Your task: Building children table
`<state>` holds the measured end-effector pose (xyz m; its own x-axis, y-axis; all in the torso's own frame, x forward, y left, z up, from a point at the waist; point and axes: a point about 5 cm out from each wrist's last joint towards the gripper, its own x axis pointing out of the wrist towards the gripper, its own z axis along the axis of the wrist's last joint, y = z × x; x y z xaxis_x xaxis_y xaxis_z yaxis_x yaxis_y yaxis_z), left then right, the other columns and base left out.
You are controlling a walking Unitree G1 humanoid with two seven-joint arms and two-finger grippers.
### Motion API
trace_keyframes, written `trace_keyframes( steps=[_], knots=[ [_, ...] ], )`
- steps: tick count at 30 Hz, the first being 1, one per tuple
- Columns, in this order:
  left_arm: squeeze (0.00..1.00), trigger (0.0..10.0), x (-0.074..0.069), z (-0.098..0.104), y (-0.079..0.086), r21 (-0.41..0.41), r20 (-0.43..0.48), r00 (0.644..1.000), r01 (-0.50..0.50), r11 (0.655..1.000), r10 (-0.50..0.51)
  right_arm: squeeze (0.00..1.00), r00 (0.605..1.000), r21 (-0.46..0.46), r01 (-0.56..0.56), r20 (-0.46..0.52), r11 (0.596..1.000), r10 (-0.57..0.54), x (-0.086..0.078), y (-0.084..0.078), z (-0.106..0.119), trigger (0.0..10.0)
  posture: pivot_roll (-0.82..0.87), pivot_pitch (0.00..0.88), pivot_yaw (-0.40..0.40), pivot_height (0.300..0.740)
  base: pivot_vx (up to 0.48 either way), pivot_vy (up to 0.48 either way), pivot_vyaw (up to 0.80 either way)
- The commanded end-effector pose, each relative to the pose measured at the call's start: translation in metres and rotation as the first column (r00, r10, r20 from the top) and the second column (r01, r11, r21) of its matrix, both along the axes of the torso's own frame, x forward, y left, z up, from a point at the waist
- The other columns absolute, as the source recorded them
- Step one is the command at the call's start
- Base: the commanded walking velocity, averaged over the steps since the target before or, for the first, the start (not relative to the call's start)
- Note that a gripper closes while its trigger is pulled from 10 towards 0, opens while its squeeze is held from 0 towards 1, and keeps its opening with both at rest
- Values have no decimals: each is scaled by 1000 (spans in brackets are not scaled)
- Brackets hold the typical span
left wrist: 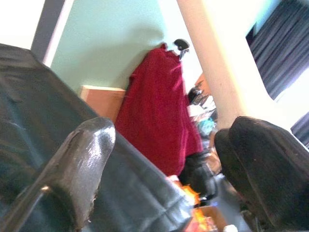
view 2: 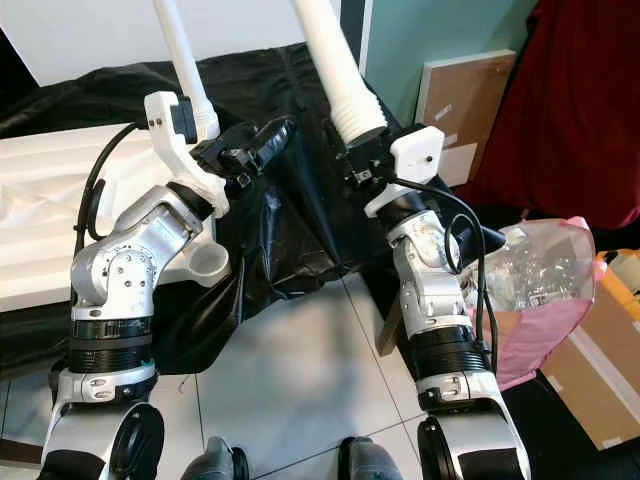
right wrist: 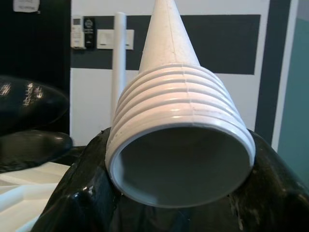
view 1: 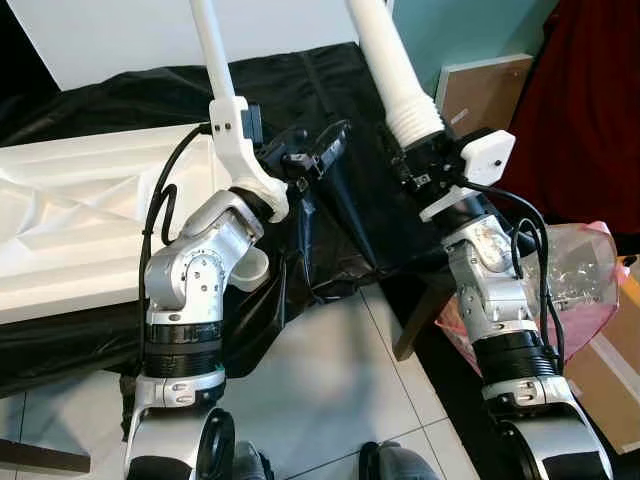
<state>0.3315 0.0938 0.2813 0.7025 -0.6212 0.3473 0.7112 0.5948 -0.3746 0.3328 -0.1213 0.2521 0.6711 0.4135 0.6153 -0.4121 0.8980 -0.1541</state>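
On the left, the white tabletop panel [view 1: 70, 220] lies flat on a black sheet [view 1: 300, 90], with a round white leg socket [view 1: 250, 268] at its near right corner. The left claw [view 2: 262, 140] hovers above that corner, released, its fingers spread and empty; a thin white leg [view 1: 212, 45] rises behind it. To the right, the right claw [view 1: 428, 170] is clenched around the ribbed end of a thick white leg [right wrist: 181, 145], whose long axis points up and away. The socket lies to that leg's left, nearer the left arm.
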Motion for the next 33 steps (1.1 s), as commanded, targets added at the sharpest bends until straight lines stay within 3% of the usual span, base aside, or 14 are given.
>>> trace_keyframes(
  steps=[1,4,12,19,32,33],
  knots=[
    [0,10000,-4,4,-3,-31,52,989,141,989,-140,0,1000,1,-23,9,1000,23,-3,3,2,10000,-27,67,1,740,0,0,0],
    [0,10000,-1,14,2,-132,51,972,234,963,-229,0,996,-46,-86,2,995,86,-9,12,-2,10000,-27,64,1,740,0,0,0],
    [0,10000,1,24,8,-210,80,960,279,937,-268,0,987,-103,-159,-40,982,156,-14,22,-15,10000,-33,62,1,740,0,0,0],
    [0,10000,16,24,21,-217,49,974,225,950,-220,0,960,-170,-272,-116,947,255,-28,32,-33,10000,-41,68,9,740,0,0,0],
    [0,10000,38,25,45,-219,-20,988,148,964,-156,0,945,-190,-311,-165,931,282,-41,27,-44,10000,-51,70,21,740,0,0,0],
    [0,2275,40,24,47,-228,-34,988,137,964,-148,0,944,-190,-312,-170,931,282,-42,27,-45,10000,-53,69,23,740,0,0,0]
  ],
)
